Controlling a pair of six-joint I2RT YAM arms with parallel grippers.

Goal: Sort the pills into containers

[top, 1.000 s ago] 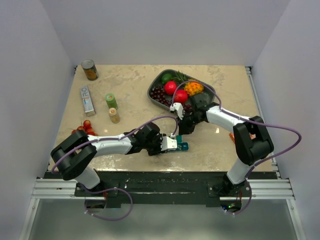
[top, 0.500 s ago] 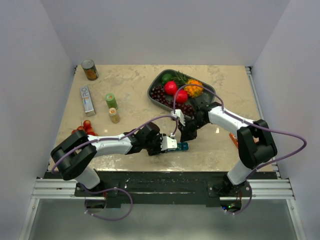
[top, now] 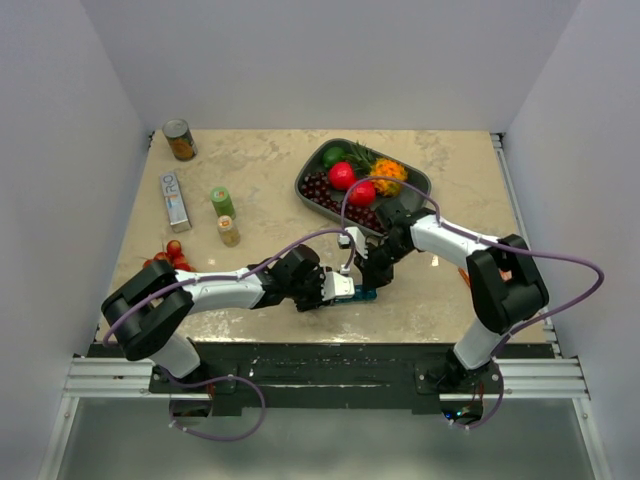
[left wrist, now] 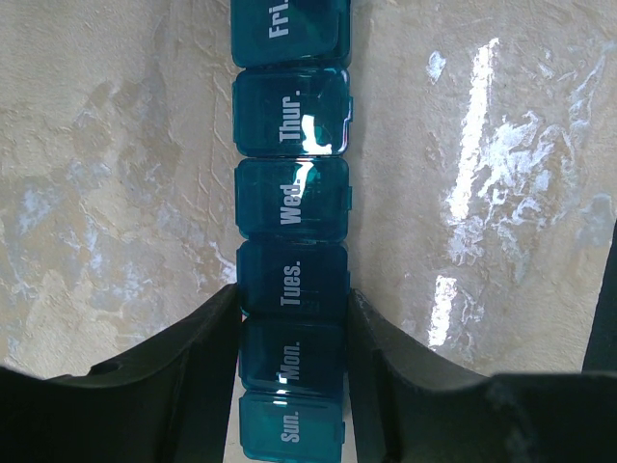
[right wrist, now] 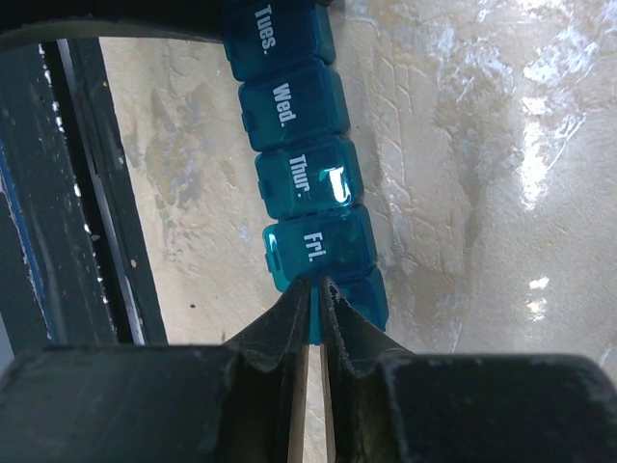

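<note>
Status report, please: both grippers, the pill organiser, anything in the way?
Left gripper shut on pill organiser near Mon. Right gripper shut, tips at Fri. lid. Fruit tray apart, behind.

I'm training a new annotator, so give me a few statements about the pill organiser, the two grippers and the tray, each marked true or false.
1. The left gripper clamps the pill organiser by its sides near the Mon. and Tues. compartments. True.
2. The right gripper has its tips at the Wed. lid. False: its closed tips are at the edge of the Fri. lid.
3. The organiser's lids in view stand open. False: they lie shut.
4. The fruit tray sits on the far part of the table. True.
</note>
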